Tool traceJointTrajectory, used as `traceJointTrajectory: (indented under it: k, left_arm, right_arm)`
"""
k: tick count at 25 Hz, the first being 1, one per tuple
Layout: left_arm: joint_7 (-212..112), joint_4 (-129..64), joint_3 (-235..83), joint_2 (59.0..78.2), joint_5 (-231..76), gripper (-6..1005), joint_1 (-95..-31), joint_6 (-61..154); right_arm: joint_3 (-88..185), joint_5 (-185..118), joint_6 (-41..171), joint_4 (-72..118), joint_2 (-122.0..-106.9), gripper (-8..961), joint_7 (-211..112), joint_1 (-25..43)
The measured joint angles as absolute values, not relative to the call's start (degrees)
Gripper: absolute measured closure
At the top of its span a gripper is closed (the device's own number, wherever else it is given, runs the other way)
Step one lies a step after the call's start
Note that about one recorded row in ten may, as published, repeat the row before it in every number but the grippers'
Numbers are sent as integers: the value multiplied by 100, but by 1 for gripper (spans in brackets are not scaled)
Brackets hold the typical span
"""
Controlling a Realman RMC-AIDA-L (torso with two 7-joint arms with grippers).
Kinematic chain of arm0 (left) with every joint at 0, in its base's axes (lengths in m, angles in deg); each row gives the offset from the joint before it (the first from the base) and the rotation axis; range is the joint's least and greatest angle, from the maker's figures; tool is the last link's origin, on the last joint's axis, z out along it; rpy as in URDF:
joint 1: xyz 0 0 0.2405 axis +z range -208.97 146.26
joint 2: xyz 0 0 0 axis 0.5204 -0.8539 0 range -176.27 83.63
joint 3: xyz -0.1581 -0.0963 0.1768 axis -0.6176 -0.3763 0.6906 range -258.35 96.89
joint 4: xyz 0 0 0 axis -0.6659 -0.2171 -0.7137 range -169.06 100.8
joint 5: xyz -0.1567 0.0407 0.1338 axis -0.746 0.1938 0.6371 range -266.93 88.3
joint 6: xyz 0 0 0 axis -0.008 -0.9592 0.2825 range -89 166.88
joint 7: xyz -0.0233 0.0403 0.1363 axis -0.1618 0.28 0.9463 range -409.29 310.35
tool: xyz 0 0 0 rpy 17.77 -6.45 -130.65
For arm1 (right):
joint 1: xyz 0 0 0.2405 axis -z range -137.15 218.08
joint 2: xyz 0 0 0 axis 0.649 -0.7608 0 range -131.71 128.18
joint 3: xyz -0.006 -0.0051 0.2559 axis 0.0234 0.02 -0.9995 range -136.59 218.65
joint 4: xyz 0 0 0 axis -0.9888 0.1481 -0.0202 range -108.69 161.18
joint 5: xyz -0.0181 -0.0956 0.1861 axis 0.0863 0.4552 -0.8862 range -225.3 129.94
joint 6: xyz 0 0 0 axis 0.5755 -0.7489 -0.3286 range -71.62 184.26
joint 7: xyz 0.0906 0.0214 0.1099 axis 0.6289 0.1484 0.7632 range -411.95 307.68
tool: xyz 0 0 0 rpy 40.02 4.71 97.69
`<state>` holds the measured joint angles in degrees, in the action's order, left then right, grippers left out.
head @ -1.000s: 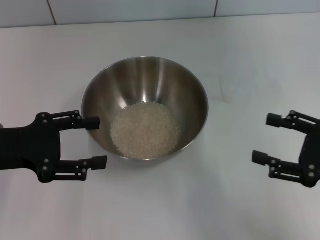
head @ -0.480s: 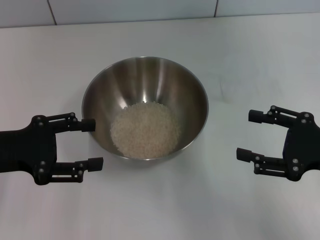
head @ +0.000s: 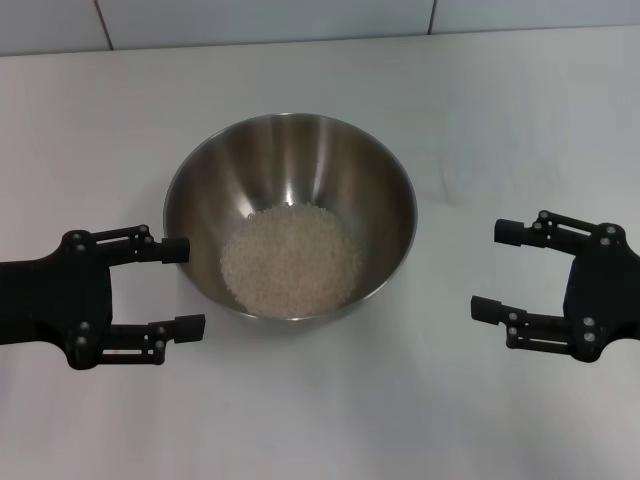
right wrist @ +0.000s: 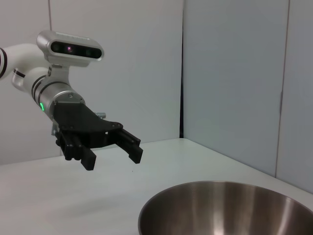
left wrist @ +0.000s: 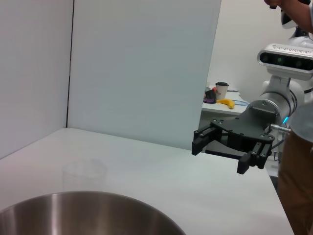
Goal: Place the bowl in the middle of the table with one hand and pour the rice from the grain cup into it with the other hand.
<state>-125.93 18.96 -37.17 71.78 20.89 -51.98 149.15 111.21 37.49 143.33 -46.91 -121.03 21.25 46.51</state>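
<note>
The steel bowl (head: 290,150) stands in the middle of the white table (head: 480,110), holding a heap of pale rice (head: 290,260). My left gripper (head: 188,287) hovers open just left of the bowl, its upper fingertip close to the rim and nothing between the fingers. My right gripper (head: 492,268) is open to the right of the bowl, a short gap away. In the left wrist view, a faint clear grain cup (left wrist: 84,172) stands upright on the table beyond the bowl's rim (left wrist: 88,198), with the right gripper (left wrist: 218,157) farther off. The right wrist view shows the left gripper (right wrist: 113,159) to the left of the bowl.
Pale wall panels (head: 270,20) run along the table's far edge. Off the table's end, the left wrist view shows a side table with a banana (left wrist: 226,103) and a paper cup (left wrist: 221,90), and a person (left wrist: 298,176) standing close by.
The right gripper has come in toward the bowl from the right. The left gripper has drawn back slightly to the left. Bowl and rice have not moved.
</note>
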Motion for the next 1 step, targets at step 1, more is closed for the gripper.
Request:
traceJointTrajectory:
  k: [1]
  left_arm:
    - [-12593,1896,-3718,7179,2089,188,-5198,14914]
  right_arm:
    - [11131,3749,14333,-4692,-12103,165,2125,4651]
